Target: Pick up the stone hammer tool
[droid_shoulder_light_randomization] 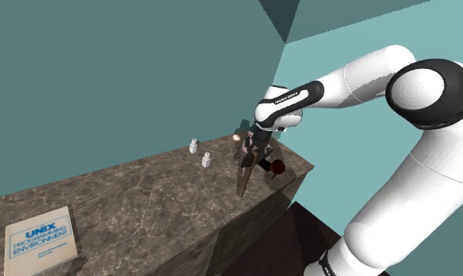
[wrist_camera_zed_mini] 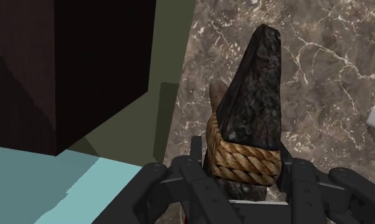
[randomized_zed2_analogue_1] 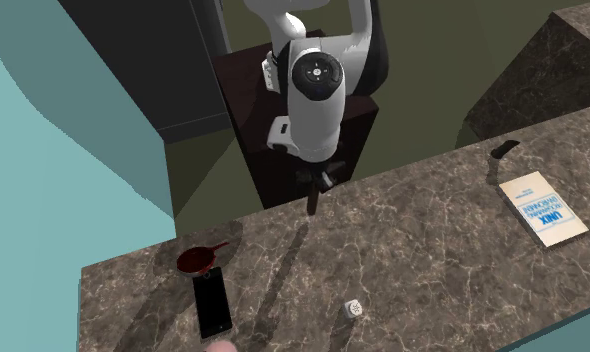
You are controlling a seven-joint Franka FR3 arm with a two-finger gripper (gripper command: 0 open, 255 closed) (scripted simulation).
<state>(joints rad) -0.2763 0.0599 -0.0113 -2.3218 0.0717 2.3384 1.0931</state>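
Observation:
The stone hammer has a dark pointed stone head lashed with tan rope to a brown handle. My gripper is shut on it just behind the rope, one black finger on each side. In the shoulder view the gripper hangs over the far end of the marble counter, and the hammer points down from it. In the second exterior view the gripper holds the hammer just above the counter's edge nearest the stand.
Two small white shakers stand near the gripper. A dark red pan and a black phone lie toward the counter's end. A white-and-blue book lies farther along. The dark stand is beyond the counter edge.

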